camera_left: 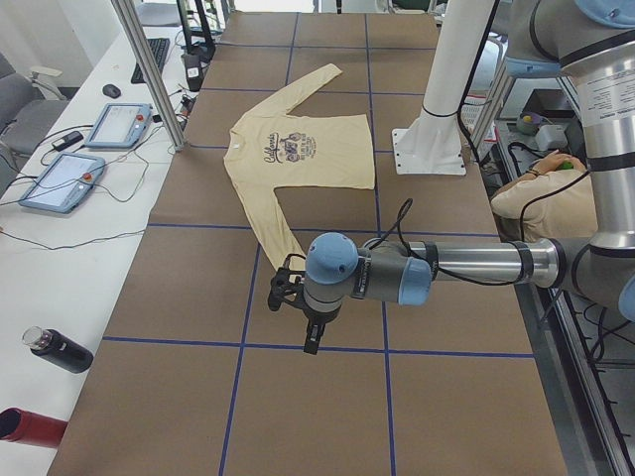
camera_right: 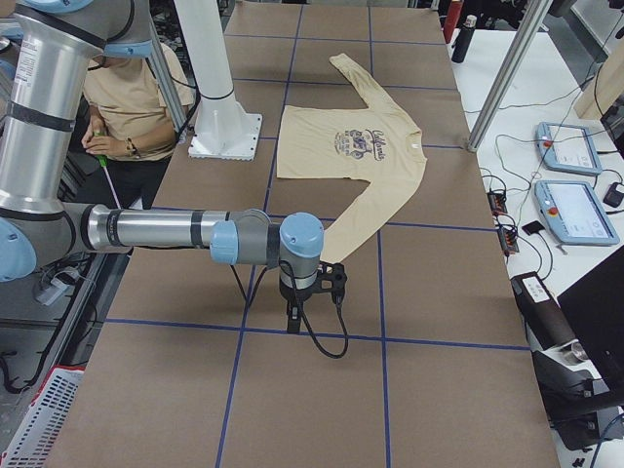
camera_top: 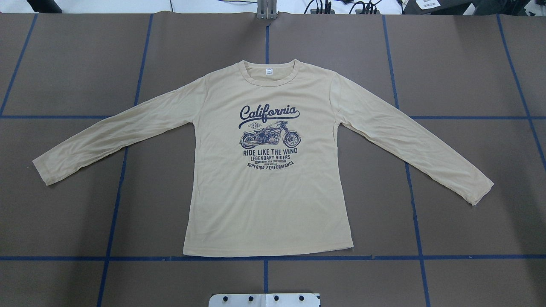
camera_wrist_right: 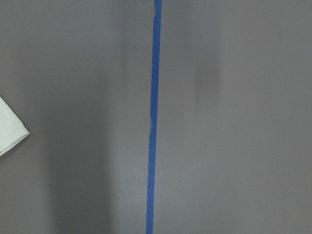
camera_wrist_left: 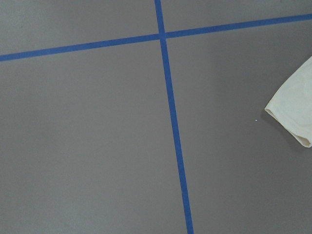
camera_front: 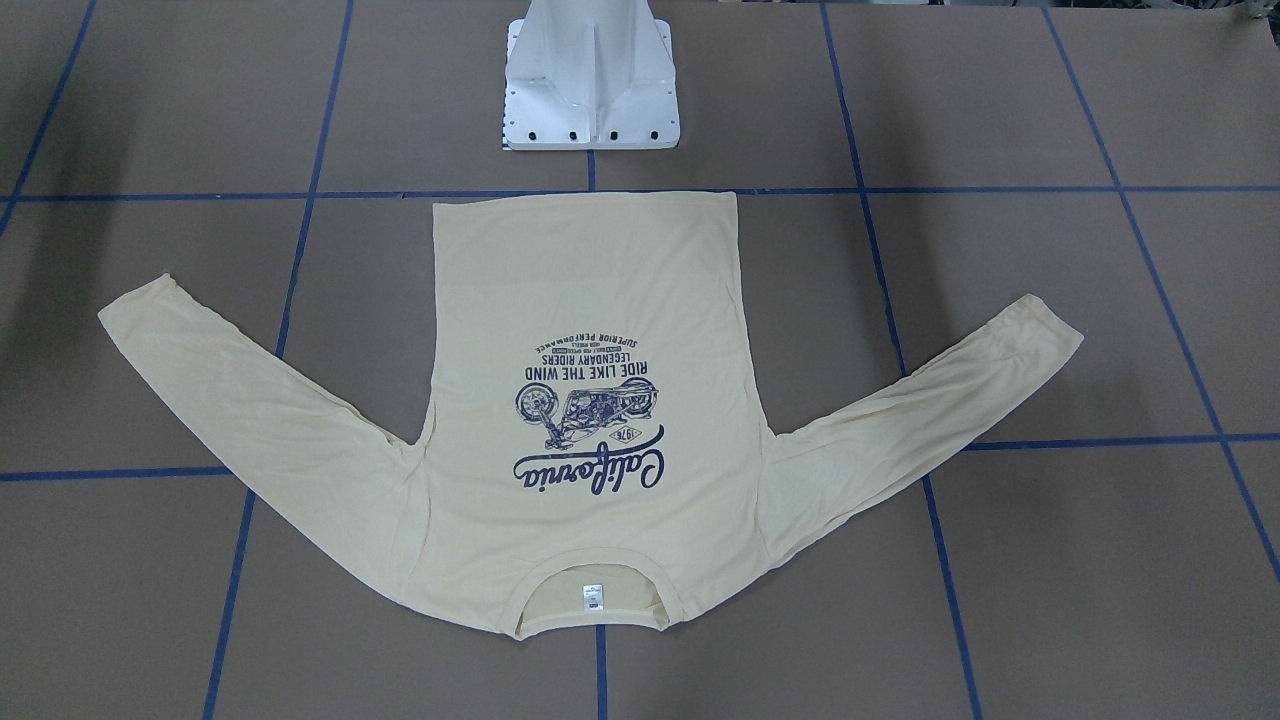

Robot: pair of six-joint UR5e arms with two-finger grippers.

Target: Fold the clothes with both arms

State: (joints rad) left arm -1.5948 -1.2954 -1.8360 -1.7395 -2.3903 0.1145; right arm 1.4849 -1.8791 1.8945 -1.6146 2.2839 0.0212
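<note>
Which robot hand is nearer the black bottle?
Left. The left gripper hangs at the shirt end toward the black bottle; the right gripper, at the other end.

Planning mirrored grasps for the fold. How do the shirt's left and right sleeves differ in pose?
The left sleeve splays shallower, closer to sideways; the right sleeve slants more steeply toward the robot. The left cuff stops farther from the robot's edge than the right cuff, which lies nearer hem level. Both sleeves lie flat, unfolded and straight on the table.

Left arm (camera_left: 476,263), right arm (camera_right: 156,227) outstretched (jaws down).
</note>
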